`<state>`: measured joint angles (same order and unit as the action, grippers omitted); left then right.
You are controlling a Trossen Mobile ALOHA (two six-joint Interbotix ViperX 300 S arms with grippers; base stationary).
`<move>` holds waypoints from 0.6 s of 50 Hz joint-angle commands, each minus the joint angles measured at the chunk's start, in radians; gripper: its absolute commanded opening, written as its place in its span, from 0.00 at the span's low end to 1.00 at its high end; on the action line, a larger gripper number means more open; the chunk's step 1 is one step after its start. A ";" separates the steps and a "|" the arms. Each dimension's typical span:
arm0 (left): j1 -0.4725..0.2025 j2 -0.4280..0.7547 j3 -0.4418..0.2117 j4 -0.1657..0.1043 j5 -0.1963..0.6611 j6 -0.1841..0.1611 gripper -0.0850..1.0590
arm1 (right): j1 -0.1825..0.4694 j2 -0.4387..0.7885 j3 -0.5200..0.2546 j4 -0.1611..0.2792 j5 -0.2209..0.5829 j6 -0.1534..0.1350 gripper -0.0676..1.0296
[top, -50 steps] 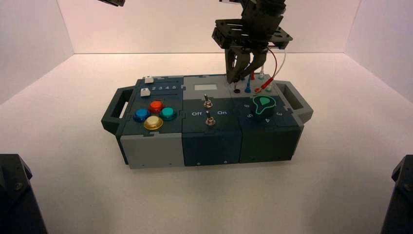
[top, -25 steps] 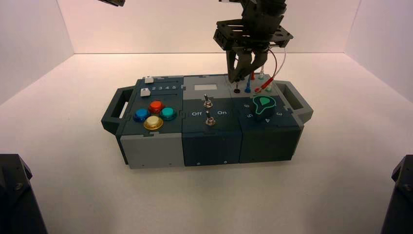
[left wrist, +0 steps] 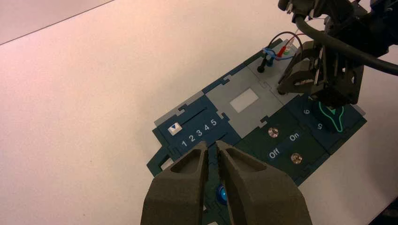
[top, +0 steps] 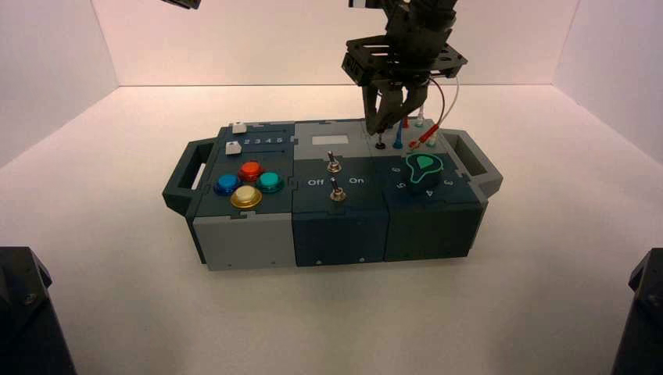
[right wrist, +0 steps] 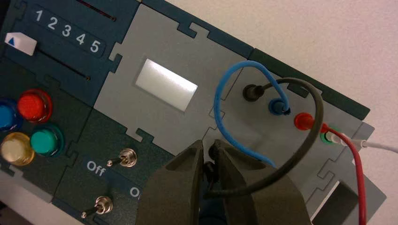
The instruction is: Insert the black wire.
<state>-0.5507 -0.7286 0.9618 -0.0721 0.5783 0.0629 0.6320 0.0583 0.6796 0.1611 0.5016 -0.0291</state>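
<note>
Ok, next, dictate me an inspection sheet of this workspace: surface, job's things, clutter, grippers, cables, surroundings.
Surface: pale tabletop under the control box.
Job's things: black wire; one banana plug sits in the far black socket, the other is at the near black socket, full seating unclear.
Clutter: nothing seen.
Grippers: right pincer grips the near plug above the box's right part; left pincer idle beyond the box's left part, narrow gap between its fingers.
Cables: blue, red and white wires, besides the black one.
Surroundings: pale walls behind and at both sides.
</note>
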 commanded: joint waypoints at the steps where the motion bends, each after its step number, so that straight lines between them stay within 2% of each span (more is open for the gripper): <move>1: -0.005 -0.003 -0.035 0.002 -0.009 0.005 0.18 | 0.005 -0.008 -0.029 -0.006 -0.012 0.002 0.04; 30: -0.005 -0.005 -0.037 0.002 -0.009 0.006 0.18 | 0.002 0.008 -0.037 -0.029 -0.015 0.002 0.04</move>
<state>-0.5507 -0.7286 0.9618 -0.0721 0.5783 0.0629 0.6305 0.0752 0.6719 0.1365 0.4939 -0.0291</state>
